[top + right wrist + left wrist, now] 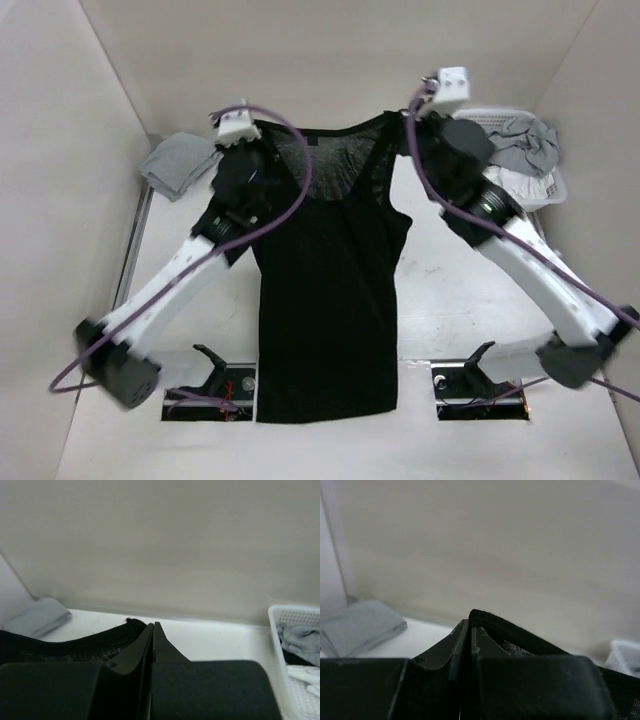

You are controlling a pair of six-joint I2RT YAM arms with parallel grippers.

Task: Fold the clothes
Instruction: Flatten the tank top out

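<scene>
The clothes (325, 290), a plain black sleeveless top, stretch from the table's near edge up to the far end, where both shoulder straps are raised. My left gripper (262, 148) is shut on the left strap. In the left wrist view the black strap (520, 632) folds over the closed fingertips of that gripper (470, 625). My right gripper (413, 125) is shut on the right strap. In the right wrist view the black fabric (75, 645) runs off to the left of the closed right gripper (153, 626). The neckline sags between the two grippers.
A folded light grey cloth (178, 162) lies at the far left, also seen as the grey cloth (360, 627) from the left wrist. A white basket (545, 185) with grey and white garments stands at the far right. Enclosure walls rise close behind and beside both grippers.
</scene>
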